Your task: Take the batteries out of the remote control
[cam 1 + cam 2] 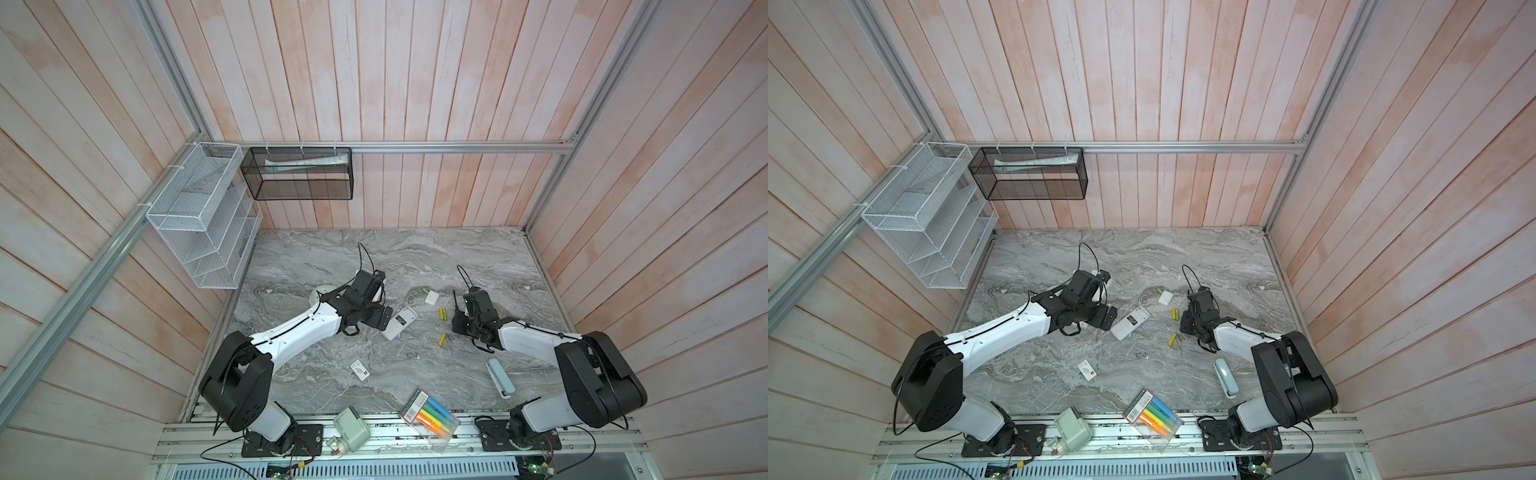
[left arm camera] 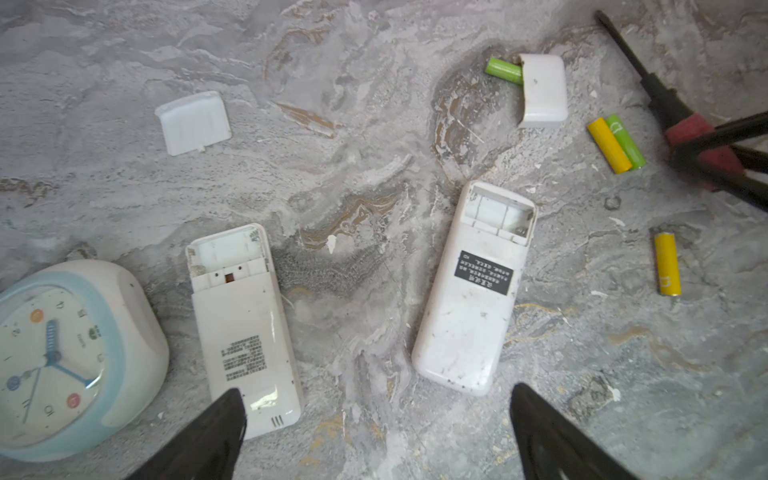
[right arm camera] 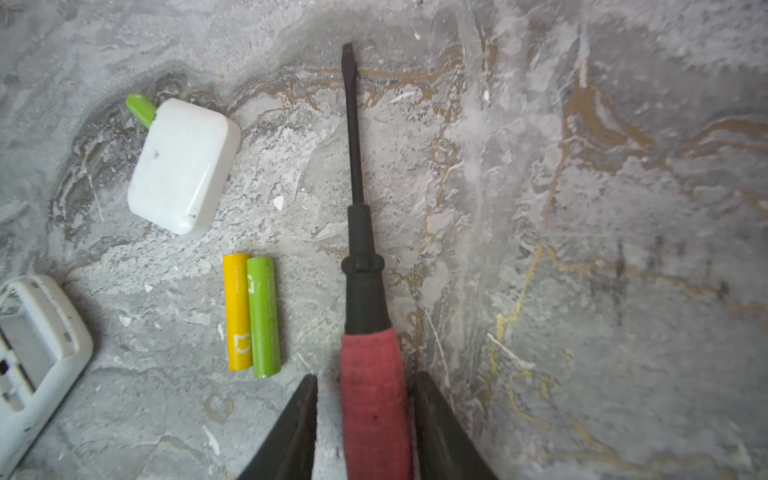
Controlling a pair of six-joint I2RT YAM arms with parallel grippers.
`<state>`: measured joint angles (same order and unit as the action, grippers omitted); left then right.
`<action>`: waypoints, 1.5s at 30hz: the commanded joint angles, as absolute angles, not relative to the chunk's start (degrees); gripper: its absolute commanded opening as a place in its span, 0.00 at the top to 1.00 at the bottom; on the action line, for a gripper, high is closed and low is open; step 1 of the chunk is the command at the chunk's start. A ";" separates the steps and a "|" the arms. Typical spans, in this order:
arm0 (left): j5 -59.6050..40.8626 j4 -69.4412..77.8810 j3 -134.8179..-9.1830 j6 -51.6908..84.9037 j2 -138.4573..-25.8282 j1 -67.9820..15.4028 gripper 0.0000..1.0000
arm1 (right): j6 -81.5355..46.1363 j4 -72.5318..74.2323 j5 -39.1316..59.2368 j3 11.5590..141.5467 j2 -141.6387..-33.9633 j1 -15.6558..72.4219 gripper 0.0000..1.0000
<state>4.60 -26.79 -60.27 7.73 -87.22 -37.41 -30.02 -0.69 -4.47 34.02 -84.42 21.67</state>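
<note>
A white remote control (image 2: 469, 316) lies back up, its open compartment showing no battery; in both top views it is mid-table (image 1: 400, 323). A second opened remote (image 2: 245, 332) lies beside it. Loose batteries lie on the marble: a yellow and green pair (image 3: 251, 316), a single yellow one (image 2: 667, 264), and a green one (image 3: 141, 106) partly under a white cover (image 3: 183, 166). My left gripper (image 2: 376, 392) hangs open over bare table between the remotes' ends. My right gripper (image 3: 365, 376) is open, a red-handled screwdriver (image 3: 365, 291) lying between its fingers with gaps either side.
A blue-and-white clock (image 2: 62, 357) sits beside the second remote, and another white cover (image 2: 193, 122) lies beyond it. Near the front edge are a marker pack (image 1: 430, 415), a pale blue case (image 1: 500, 378), a small card (image 1: 360, 369) and a grey-green device (image 1: 352, 428).
</note>
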 commanded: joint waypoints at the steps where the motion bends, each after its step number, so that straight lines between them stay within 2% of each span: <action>1: 7.97 -24.29 -58.50 9.20 -83.67 -36.20 0.00 | -28.57 -8.30 -6.59 34.35 -82.96 21.52 0.45; 2: 8.75 -23.88 -58.01 9.43 -82.68 -35.77 0.00 | -28.08 -8.62 -6.85 34.77 -81.88 21.44 0.37; 4: 9.04 -22.84 -56.65 9.88 -80.33 -33.97 0.00 | -26.66 -9.38 -8.15 36.11 -79.97 21.41 0.07; 5: 9.78 -22.08 -55.76 10.16 -79.20 -33.11 0.00 | -25.88 -9.40 -8.47 36.73 -79.16 21.28 0.02; 14: 16.12 -8.65 -43.01 10.28 -66.11 -22.93 0.00 | -17.82 -2.53 -12.75 37.58 -74.36 17.40 0.02; 20: 15.37 2.05 -35.00 7.94 -62.12 -16.11 0.00 | -7.65 15.15 -16.77 33.02 -76.28 13.73 0.02; 22: 14.66 6.03 -32.65 8.00 -62.46 -13.82 0.00 | -4.20 20.84 -18.67 32.32 -78.10 12.85 0.02; 29: 9.69 22.10 -25.51 8.00 -66.32 -7.09 0.00 | -1.41 44.85 -15.75 25.78 -85.92 9.59 0.02; 32: 9.97 29.36 -22.31 6.94 -67.98 -5.39 0.00 | -0.04 44.21 -11.87 26.57 -85.95 8.48 0.02; 35: 7.57 36.54 -19.38 7.41 -69.78 -3.01 0.00 | -1.00 45.63 -7.04 24.70 -84.06 5.77 0.02; 40: 5.90 47.96 -15.19 7.73 -73.43 -1.51 0.00 | -2.02 56.61 -6.75 14.53 -76.37 3.60 0.02; 45: 4.32 48.64 -17.18 6.39 -76.60 -0.64 0.00 | -2.55 63.88 -6.90 9.93 -74.35 1.14 0.02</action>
<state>6.28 44.03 -15.81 7.73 -75.40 -1.30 -1.76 56.77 -7.90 10.61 -74.72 2.31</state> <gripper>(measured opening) 0.998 0.980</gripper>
